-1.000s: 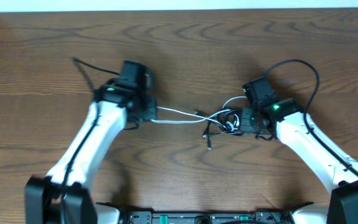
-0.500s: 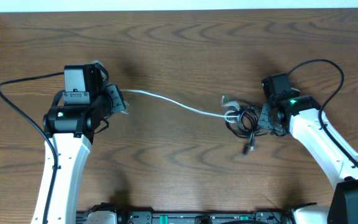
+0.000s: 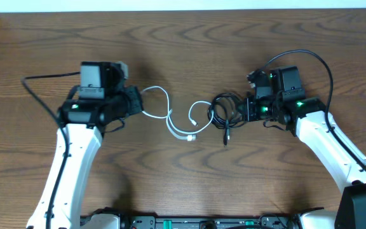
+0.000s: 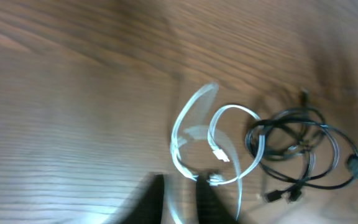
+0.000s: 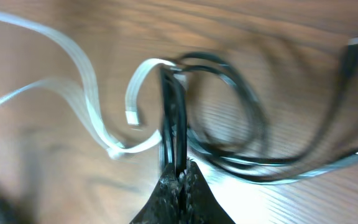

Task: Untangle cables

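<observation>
White cable: slack loops ahead of right end effector, crossing the black cables.
Black cables: coiled, strands pinched in right end effector.
Left end effector: grip unclear, blurred.
Risk: pulling apart may cinch the crossing.

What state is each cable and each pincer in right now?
white cable: slack, in loose loops, one plug end free.
black cables: coiled together in one bundle, with a white loop overlapping its edge.
left pincer: slightly open at the white cable.
right pincer: shut on the black cables.
</observation>
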`<control>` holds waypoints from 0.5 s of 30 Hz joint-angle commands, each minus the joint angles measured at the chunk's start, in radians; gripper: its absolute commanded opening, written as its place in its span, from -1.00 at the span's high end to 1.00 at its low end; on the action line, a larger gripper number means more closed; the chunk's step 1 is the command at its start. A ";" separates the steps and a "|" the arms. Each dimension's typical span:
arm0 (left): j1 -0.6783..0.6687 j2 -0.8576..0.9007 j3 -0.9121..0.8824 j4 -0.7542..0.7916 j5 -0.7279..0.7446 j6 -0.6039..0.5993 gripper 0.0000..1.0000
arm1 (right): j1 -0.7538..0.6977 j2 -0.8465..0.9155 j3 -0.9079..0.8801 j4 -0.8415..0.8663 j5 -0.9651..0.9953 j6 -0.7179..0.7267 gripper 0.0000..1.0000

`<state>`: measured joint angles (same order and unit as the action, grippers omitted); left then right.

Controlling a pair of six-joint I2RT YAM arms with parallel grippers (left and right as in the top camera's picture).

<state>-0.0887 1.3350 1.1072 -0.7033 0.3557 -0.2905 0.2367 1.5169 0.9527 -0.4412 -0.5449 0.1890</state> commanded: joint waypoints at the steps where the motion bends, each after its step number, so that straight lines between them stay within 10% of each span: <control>1: -0.048 0.028 0.007 0.012 0.029 0.001 -0.16 | 0.000 -0.034 0.001 0.007 -0.190 -0.071 0.98; 15: -0.241 0.147 0.007 0.116 0.031 0.001 -0.36 | 0.001 -0.034 0.001 0.019 -0.260 -0.074 0.98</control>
<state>-0.2913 1.4368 1.1072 -0.6182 0.3725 -0.2916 0.2367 1.5043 0.9527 -0.4271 -0.7483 0.1326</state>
